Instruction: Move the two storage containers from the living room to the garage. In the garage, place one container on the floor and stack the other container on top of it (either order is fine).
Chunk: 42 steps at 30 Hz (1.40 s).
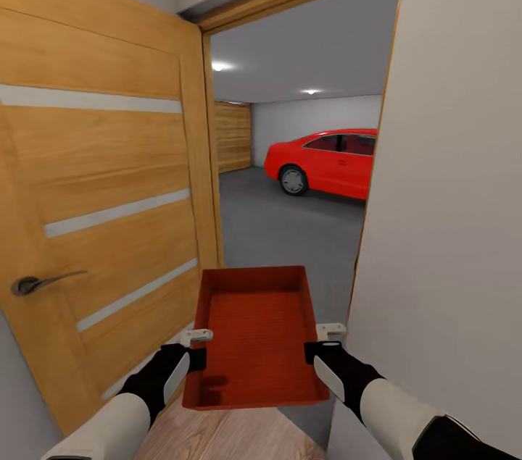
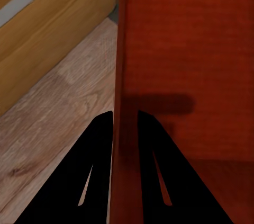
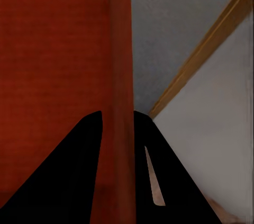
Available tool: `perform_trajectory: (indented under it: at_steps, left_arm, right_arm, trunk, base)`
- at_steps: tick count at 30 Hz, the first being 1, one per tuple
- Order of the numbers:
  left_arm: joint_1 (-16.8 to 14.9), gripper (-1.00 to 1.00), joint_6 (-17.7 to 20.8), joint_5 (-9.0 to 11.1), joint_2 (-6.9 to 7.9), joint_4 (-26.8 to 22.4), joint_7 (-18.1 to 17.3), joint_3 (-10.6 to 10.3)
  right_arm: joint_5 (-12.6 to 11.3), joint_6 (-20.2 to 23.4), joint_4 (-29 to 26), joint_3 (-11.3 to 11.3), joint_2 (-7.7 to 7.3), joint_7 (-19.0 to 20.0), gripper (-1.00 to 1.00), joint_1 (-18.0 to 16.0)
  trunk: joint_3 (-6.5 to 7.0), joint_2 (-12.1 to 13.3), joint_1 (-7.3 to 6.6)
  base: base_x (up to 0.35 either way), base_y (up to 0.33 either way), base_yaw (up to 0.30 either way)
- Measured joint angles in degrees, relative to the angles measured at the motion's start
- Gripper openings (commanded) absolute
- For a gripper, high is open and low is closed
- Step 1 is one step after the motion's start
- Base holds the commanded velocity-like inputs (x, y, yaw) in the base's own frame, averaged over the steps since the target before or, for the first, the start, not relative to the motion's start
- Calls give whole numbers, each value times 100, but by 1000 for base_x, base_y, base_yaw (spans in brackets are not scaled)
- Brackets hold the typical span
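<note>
The orange-red, straight-walled plastic bin [image 1: 255, 337] hung between the hands, long axis pointing ahead through the doorway; the left hand [image 1: 197, 336] and right hand [image 1: 330, 331] each pinched a side wall.

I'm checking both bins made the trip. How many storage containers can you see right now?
1. One storage container is carried at the garage doorway, the left hand and right hand each gripping a side wall. The other may be out of frame.
</note>
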Motion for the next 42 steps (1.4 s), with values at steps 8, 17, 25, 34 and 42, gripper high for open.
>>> perform_trajectory:
  at_steps: [8,17,25,34,42]
  left_arm:
    - [-1,-100,37,-14,-4,-10,11,1]
    - [-1,-100,38,-6,-6,-11,20,-3]
    - [-1,-100,26,-9,-6,-5,10,1]
    - [-1,-100,21,-5,1,-2,0,1]
    - [0,-100,37,-7,3,-10,3,-2]
  right_arm:
    - [-51,3,9,23,-2,3,-100,1]
    - [-56,3,9,28,-6,6,-100,1]
    - [-44,6,4,25,-5,-1,-100,1]
    - [-20,10,3,8,2,-4,-100,1]
    - [-45,6,9,22,3,-3,-100,1]
  trunk:
    - [0,-1,-1]
    - [0,-1,-1]
    - [0,0,0]
    - [0,0,0]
    - [0,0,-1]
  base:
    - [92,191,-21]
    - [148,286,0]
    - [56,78,-113]
    - [1,1,-243]
    - [45,102,-74]
